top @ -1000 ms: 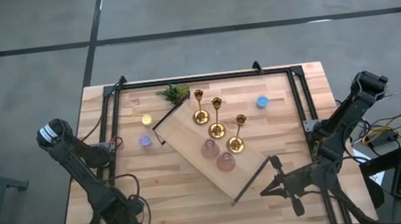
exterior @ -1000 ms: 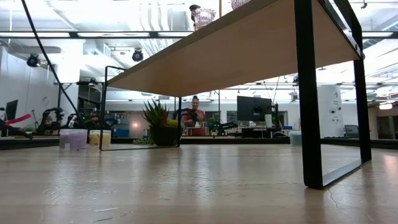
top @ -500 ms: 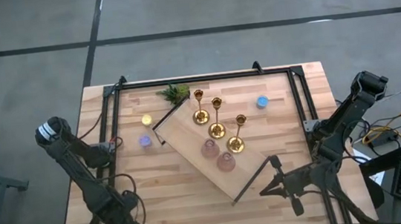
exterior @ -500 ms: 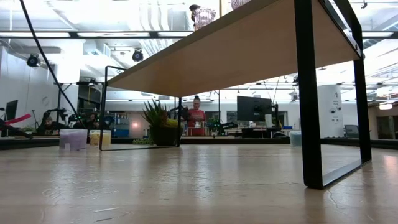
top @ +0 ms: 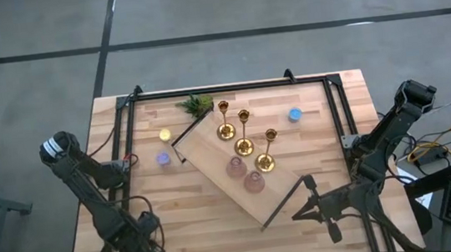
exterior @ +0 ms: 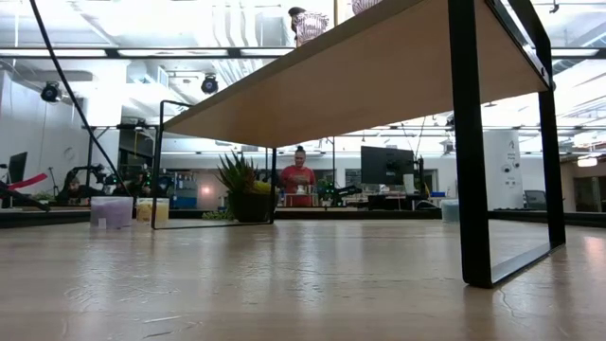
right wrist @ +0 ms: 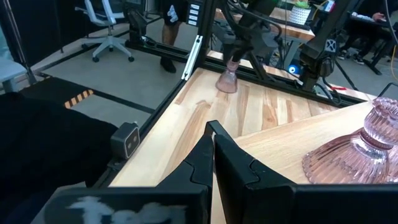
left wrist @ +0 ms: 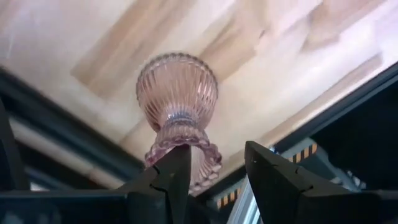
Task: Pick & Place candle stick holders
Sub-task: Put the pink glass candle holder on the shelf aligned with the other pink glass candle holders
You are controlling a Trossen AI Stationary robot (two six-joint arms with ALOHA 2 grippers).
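Observation:
Three gold candlesticks (top: 244, 145) and two pink glass cups (top: 235, 168) stand on a raised wooden shelf (top: 207, 149) in the middle of the table. The third pink cup (left wrist: 178, 93) stands by the table's near left corner, wide ribbed end down and frilled rim up. It also shows in the right wrist view (right wrist: 228, 81). My left gripper (left wrist: 216, 155) points down over it, open, with a finger on either side of the rim; in the high view (top: 141, 245) it hides the cup. My right gripper (top: 298, 213) is shut and empty at the near right. My left gripper comes at the cup from above. One finger (left wrist: 174, 171) stands in front of the frilled rim (left wrist: 208, 155), and I cannot tell whether it touches. A gap shows between the rim and the other finger (left wrist: 267, 174).
Yellow (top: 165, 135), purple (top: 163, 158) and blue (top: 295, 114) tealights and a green sprig (top: 196, 105) lie on the table around the shelf. A black frame rail (top: 129, 128) runs along the table's edges. The shelf's black leg (exterior: 469, 142) stands close in the low view.
My left gripper has shifted a little toward the table's far left, staying over the near left corner. A person beyond the table has changed pose.

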